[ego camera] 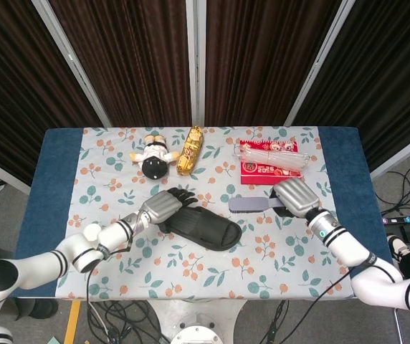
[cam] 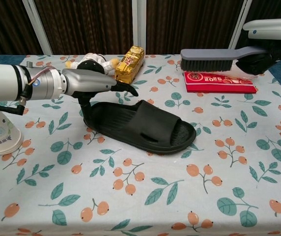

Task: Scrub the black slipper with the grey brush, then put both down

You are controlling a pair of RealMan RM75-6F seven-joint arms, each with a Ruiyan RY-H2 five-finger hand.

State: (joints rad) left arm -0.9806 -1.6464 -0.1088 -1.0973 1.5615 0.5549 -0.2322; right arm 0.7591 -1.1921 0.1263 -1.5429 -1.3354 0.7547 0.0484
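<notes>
The black slipper [ego camera: 203, 226] [cam: 143, 127] lies flat in the middle of the flowered tablecloth, toe end to the right. My left hand [ego camera: 163, 206] [cam: 89, 81] hovers over its left end, fingers [cam: 125, 89] stretched out above it and the thumb reaching down by the slipper's edge; it holds nothing. My right hand [ego camera: 295, 197] [cam: 264, 53] grips the handle of the grey brush [ego camera: 250, 205] [cam: 210, 53]. The brush hangs level in the air, bristles down, to the right of the slipper and apart from it.
A white paper cup [cam: 0, 132] stands upside down at the table's left. At the back are a doll [ego camera: 155, 158], a gold snack packet [ego camera: 189, 149] and a red packet [ego camera: 269, 161]. The blue table [ego camera: 58, 165] shows bare at both ends.
</notes>
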